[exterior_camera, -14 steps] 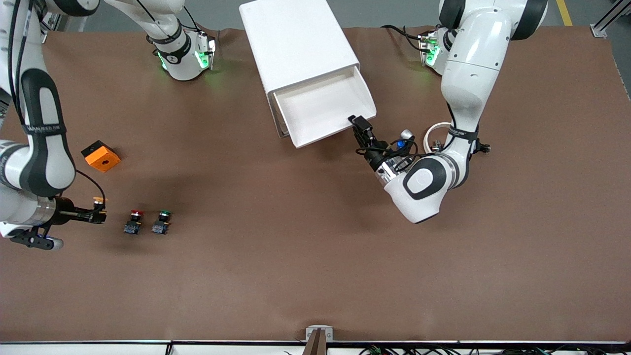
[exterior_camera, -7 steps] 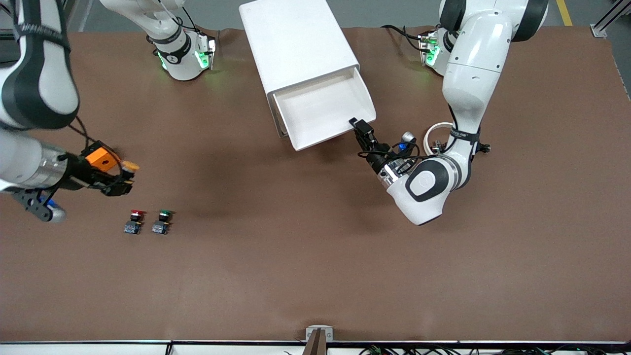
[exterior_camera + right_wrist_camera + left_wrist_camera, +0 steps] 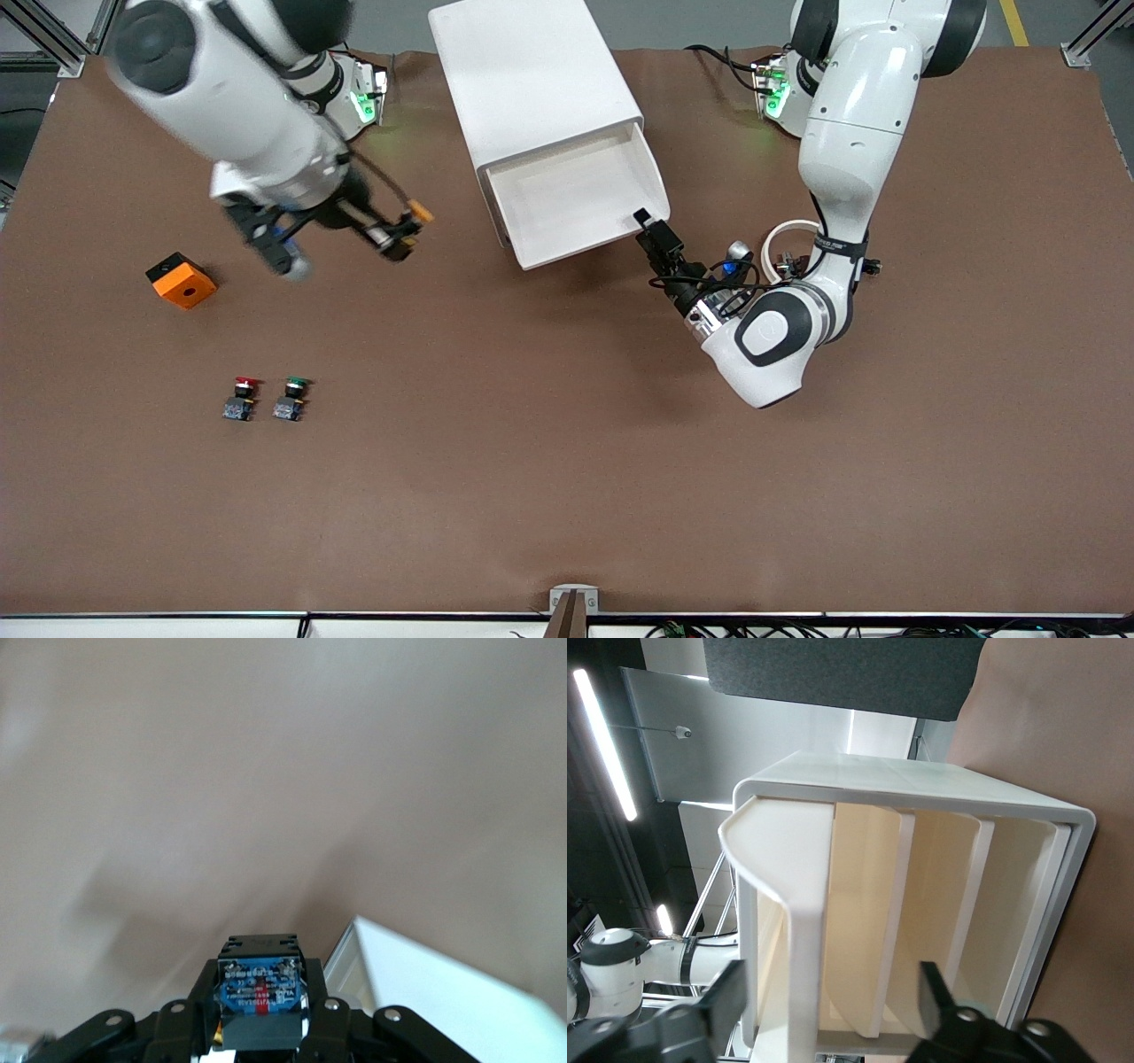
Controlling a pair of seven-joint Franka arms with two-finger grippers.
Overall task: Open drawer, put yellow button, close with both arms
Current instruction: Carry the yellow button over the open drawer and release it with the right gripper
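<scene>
Your right gripper (image 3: 400,236) carries the yellow button (image 3: 418,213) clamped between its fingers, over bare table beside the pulled-out drawer (image 3: 576,199); your left gripper (image 3: 657,232) stands spread at the drawer's front.

A brown table (image 3: 567,461) is seen carrying a white cabinet (image 3: 532,80) at the robots' edge (its top drawer (image 3: 576,199) pulled out). An orange cube (image 3: 182,281) is set toward the right arm's end. Nearer the front camera than the cube, a red-capped button (image 3: 240,398) and a green-capped button (image 3: 291,398) are placed side by side.
</scene>
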